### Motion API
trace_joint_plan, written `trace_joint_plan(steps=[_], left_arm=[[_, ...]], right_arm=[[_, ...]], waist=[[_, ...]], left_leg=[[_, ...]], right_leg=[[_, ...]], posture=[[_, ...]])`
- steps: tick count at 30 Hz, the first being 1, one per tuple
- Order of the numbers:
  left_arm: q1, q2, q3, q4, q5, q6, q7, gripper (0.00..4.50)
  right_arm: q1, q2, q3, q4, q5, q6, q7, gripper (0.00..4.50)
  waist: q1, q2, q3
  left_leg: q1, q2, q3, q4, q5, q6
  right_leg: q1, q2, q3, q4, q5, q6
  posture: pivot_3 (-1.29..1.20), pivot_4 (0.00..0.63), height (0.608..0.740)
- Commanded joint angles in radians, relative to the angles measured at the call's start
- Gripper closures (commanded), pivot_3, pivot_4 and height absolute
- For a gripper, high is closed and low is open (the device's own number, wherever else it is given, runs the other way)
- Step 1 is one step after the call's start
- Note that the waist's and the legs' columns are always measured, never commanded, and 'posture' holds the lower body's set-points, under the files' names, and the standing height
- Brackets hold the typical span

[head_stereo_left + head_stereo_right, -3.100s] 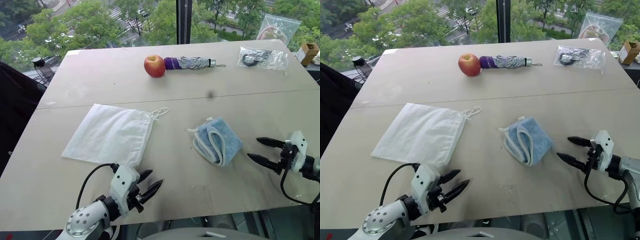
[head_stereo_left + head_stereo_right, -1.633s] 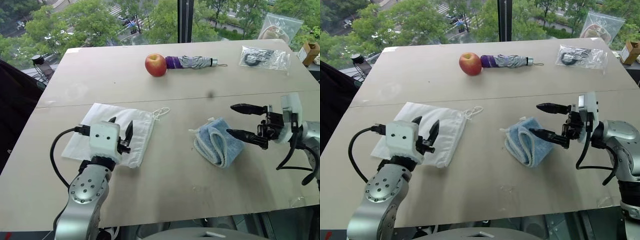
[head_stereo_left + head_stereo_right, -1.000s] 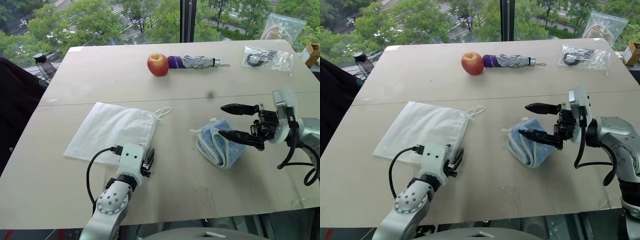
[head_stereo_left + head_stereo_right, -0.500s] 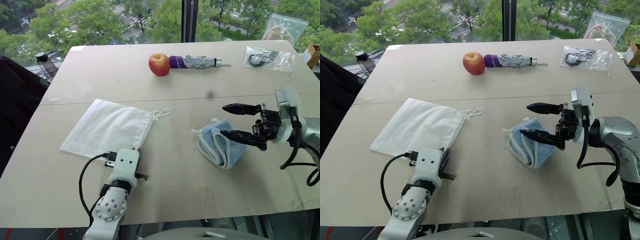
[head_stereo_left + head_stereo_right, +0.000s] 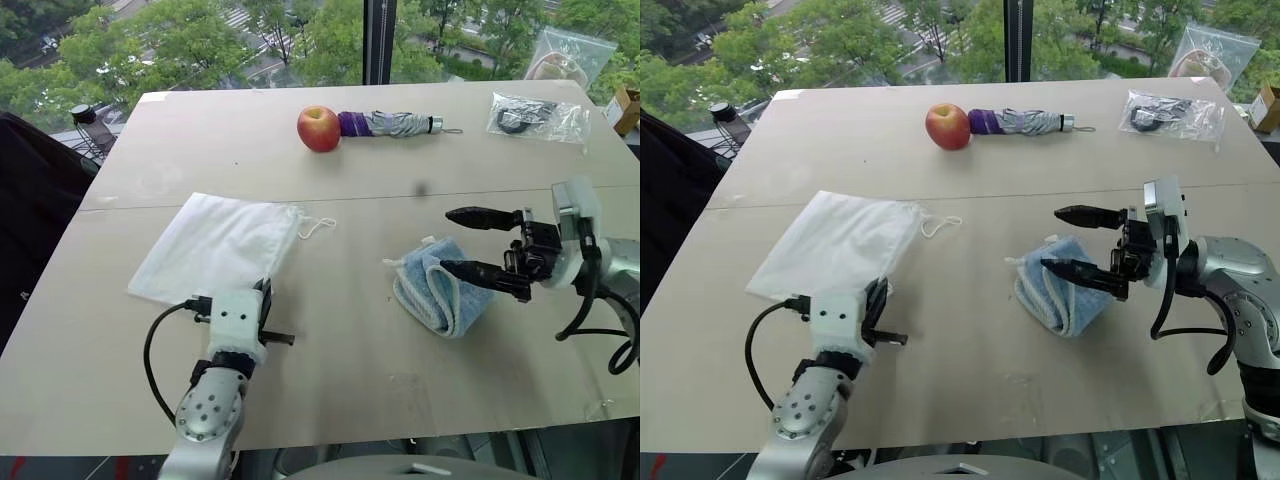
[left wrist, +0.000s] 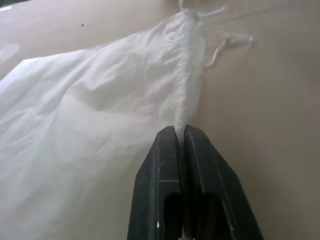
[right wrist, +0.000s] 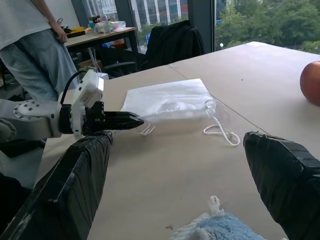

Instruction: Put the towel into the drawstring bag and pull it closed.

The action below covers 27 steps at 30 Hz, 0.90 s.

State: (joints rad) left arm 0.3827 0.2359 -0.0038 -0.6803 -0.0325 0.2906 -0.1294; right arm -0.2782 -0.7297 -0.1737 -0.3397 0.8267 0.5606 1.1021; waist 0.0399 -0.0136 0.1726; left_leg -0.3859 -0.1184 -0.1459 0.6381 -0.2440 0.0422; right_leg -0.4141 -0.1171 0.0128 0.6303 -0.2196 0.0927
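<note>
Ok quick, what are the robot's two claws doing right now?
Left claw: shut on the near corner of the drawstring bag.
Right claw: open, holding nothing, beside the towel.

Note that the left gripper (image 6: 180, 131) pinches an edge of the drawstring bag (image 5: 215, 245); the fabric between its fingers is hidden, so you cannot tell how deep the grip reaches. In the left wrist view, the bag runs off the picture toward 9 o'clock. In the right wrist view, the towel (image 7: 215, 231) is cut off at 6 o'clock, the apple (image 7: 311, 82) at 3 o'clock, and the person (image 7: 35, 45) at 10 o'clock.
</note>
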Motion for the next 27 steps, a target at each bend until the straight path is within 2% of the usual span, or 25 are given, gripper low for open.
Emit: trace_joint_plan(steps=[1,4,9,12,15,20,23,26,27], left_arm=[[-0.049,0.048,0.125,-0.02,-0.135,-0.046,-0.104,4.4],[-0.107,0.12,0.201,0.009,-0.255,-0.037,-0.224,4.4],[-0.24,0.229,0.293,0.057,-0.52,0.08,-0.382,4.4],[-0.292,0.315,0.287,0.163,-0.464,0.034,-0.464,4.4],[-0.356,0.375,0.226,0.304,-0.338,-0.067,-0.506,4.4],[-0.498,0.341,0.12,0.512,-0.225,-0.192,-0.519,4.4],[-0.529,0.283,0.063,0.594,-0.24,-0.189,-0.546,4.4],[-0.534,0.252,0.045,0.631,-0.281,-0.154,-0.596,3.56],[-0.537,0.248,0.044,0.639,-0.289,-0.144,-0.608,3.01]], right_arm=[[-0.009,0.012,-0.01,0.005,-0.011,-0.036,0.003,0.0],[-0.016,0.025,0.002,0.019,-0.029,-0.053,0.004,0.0],[-0.042,0.058,0.019,0.041,-0.058,-0.081,-0.001,0.0],[-0.049,0.08,0.03,0.041,-0.07,-0.091,-0.01,0.0],[-0.048,0.093,0.034,0.031,-0.073,-0.094,-0.018,0.0],[-0.044,0.113,0.046,0.0,-0.088,-0.097,-0.053,0.0],[-0.024,0.136,0.075,-0.045,-0.103,-0.097,-0.094,0.0],[-0.002,0.154,0.093,-0.075,-0.112,-0.096,-0.122,0.0],[0.003,0.158,0.096,-0.078,-0.114,-0.097,-0.128,0.0]], waist=[[0.0,0.0,0.0],[-0.001,0.0,0.0],[-0.002,0.0,0.0],[-0.005,0.001,0.0],[-0.007,0.001,0.0],[-0.003,0.0,0.0],[-0.008,0.001,-0.001],[-0.015,0.001,-0.001],[-0.019,0.001,-0.001]], left_leg=[[0.0,0.0,0.0,0.0,0.0,0.0],[0.0,0.0,0.0,0.001,0.0,0.0],[0.0,0.0,0.0,0.001,0.0,0.0],[0.001,0.0,0.0,0.002,0.001,-0.001],[0.001,0.0,0.001,0.001,0.001,-0.002],[0.001,0.0,0.0,0.002,0.002,-0.003],[0.0,0.0,0.001,0.001,0.002,-0.004],[0.0,0.0,0.0,0.001,0.003,-0.005],[0.0,0.0,0.0,0.001,0.003,-0.005]], right_leg=[[0.0,0.0,0.0,0.0,0.0,0.0],[0.0,0.0,0.0,0.0,0.0,0.0],[0.0,0.0,0.001,0.0,0.001,-0.001],[0.0,0.001,0.001,0.001,0.001,-0.001],[0.0,0.001,0.001,0.001,0.001,-0.001],[0.0,0.001,0.002,0.0,0.003,-0.001],[0.0,0.001,0.003,-0.001,0.004,0.0],[-0.001,0.001,0.002,-0.001,0.004,0.0],[-0.001,0.001,0.002,-0.001,0.004,0.0]], posture=[[0.0,0.15,0.74],[0.0,0.15,0.74],[0.0,0.15,0.74],[0.0,0.15,0.74],[0.0,0.15,0.74],[0.0,0.15,0.74],[0.0,0.15,0.74],[0.0,0.15,0.74],[0.0,0.15,0.74]])
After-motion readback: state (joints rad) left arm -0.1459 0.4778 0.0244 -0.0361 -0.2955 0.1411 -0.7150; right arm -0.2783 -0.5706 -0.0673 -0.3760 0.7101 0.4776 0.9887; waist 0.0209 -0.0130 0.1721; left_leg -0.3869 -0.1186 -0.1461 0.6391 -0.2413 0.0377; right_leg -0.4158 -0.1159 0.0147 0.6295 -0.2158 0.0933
